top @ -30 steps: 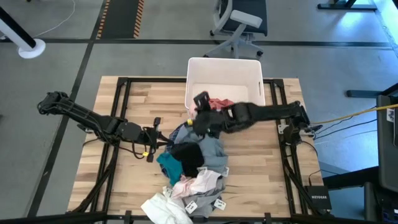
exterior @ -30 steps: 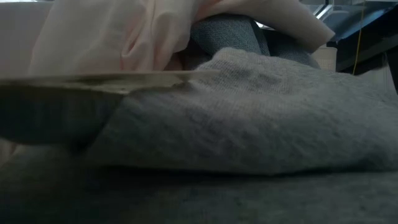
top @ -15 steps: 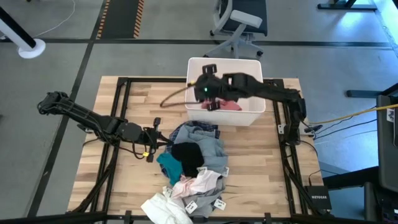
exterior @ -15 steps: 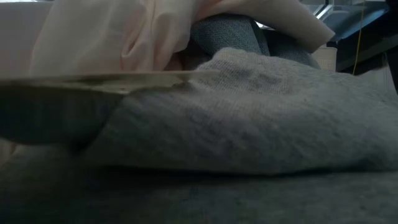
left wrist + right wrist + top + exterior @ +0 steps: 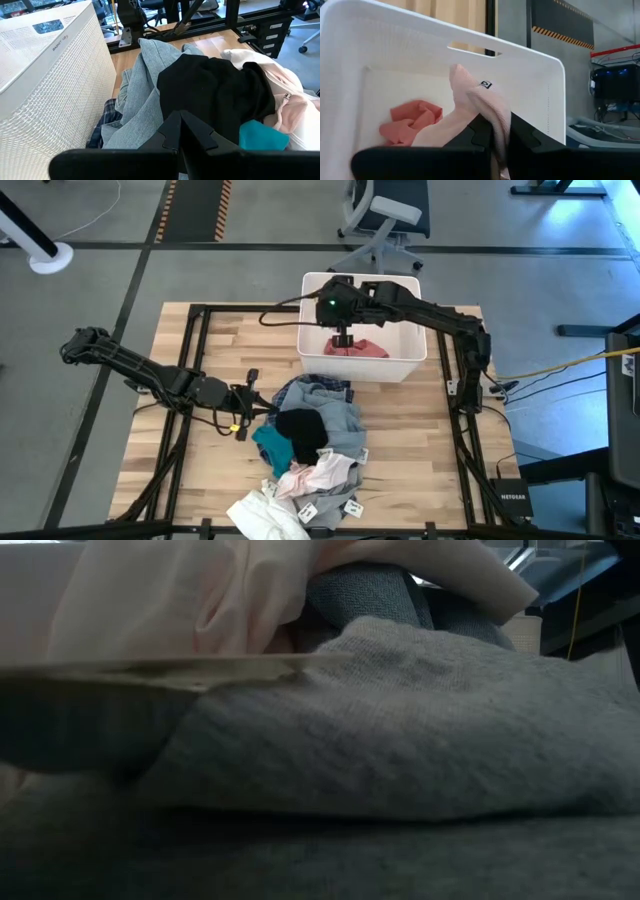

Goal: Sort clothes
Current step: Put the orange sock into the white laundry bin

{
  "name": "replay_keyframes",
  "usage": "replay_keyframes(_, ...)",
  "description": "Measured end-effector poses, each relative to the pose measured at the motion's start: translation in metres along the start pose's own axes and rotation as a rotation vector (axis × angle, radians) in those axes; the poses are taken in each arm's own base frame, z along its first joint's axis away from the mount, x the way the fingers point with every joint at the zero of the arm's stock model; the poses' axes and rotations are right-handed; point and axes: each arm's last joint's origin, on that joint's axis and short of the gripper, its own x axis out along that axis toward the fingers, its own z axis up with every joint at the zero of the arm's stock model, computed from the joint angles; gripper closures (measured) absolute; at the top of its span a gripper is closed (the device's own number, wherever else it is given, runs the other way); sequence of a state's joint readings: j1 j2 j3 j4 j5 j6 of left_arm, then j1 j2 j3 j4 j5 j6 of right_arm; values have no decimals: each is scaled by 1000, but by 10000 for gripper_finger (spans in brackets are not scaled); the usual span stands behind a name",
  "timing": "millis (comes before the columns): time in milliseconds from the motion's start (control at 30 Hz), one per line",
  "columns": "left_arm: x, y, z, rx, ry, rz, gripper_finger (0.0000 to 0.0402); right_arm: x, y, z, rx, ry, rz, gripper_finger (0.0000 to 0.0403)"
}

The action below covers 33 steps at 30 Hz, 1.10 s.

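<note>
The right gripper's [image 5: 496, 145] fingers [image 5: 481, 131] pinch a fold of pink garment [image 5: 470, 107] between them, the gap narrow but starting to ease, so the cloth looks close to being let go. It hangs over the inside of the white bin [image 5: 315, 288], where a coral-pink piece [image 5: 412, 117] already lies on the floor. A second ago this gripper was high above the pile's near edge by the bin; it has since carried the pink garment over the rim, and now sits above the bin's middle, so one more item is about to be sorted. The rest of the clothes [image 5: 310, 450] lie heaped on the wooden table [image 5: 200, 480] in front of the bin: black, teal, blue-grey, plaid, pale pink and white. The left gripper [image 5: 245, 402], fingers pressed together on nothing, waits just beside the pile's left edge, unmoved.
</note>
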State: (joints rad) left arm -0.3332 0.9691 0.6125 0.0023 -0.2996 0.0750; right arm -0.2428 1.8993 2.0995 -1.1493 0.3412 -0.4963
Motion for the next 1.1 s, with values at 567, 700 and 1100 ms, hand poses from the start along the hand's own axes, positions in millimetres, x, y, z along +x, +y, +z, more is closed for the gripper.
replay_keyframes(567,0,0,0,0,-1,0,402,4,2,-1,10,33,6,189)
replay_keyframes(700,0,0,0,0,-1,0,402,3,5,0,6,10,53,185)
replay_keyframes(1100,0,0,0,0,-1,0,402,-21,60,30,-143,-140,152,187)
